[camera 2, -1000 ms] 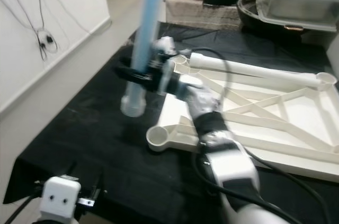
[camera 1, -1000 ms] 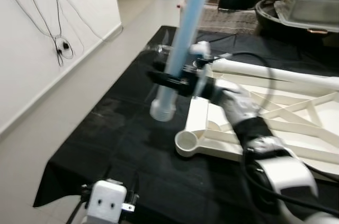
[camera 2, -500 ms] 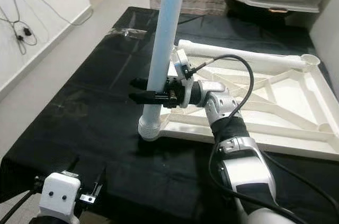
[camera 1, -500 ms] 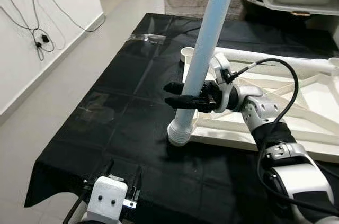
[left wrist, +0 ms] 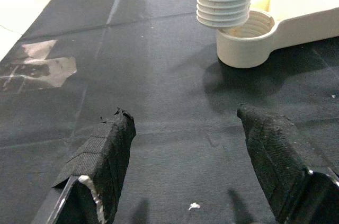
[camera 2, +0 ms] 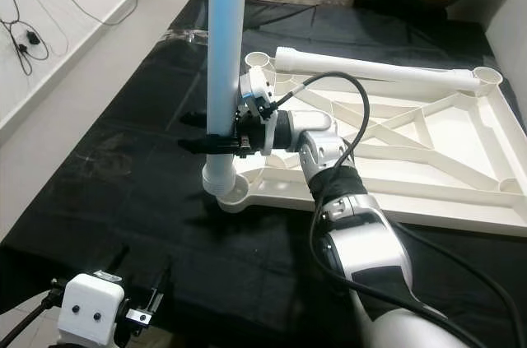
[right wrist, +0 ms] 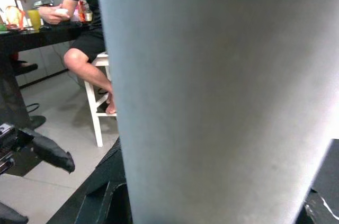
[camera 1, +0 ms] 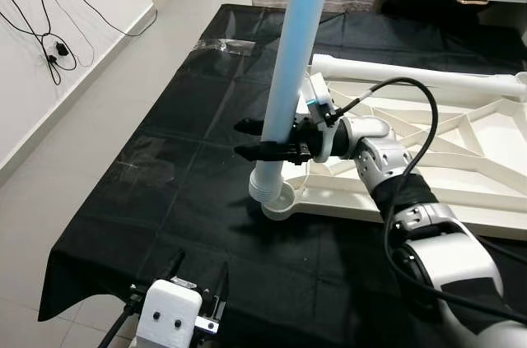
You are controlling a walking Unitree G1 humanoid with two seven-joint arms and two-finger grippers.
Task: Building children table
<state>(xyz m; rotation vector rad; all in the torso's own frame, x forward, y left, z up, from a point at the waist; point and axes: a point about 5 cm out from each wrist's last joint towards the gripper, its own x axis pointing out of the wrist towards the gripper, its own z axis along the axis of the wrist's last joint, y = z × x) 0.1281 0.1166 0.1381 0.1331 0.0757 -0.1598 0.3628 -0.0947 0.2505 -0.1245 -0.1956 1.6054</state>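
Lining the leg up with its socket

Your right gripper (camera 1: 251, 140) is pinching the blue leg (camera 1: 284, 93) upright, its threaded end apparently just over the tabletop's corner socket (left wrist: 246, 38); the left gripper (left wrist: 204, 168) is hovering nearby, fingers spread.

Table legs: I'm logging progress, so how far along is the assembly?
Done: no leg fitted in view; one white leg lies loose at the far edge of the upturned tabletop. In hand: the right gripper holds the blue leg upright, its threaded end just above the near corner socket, not seated. Left: screwing both legs in; the left gripper hangs open.
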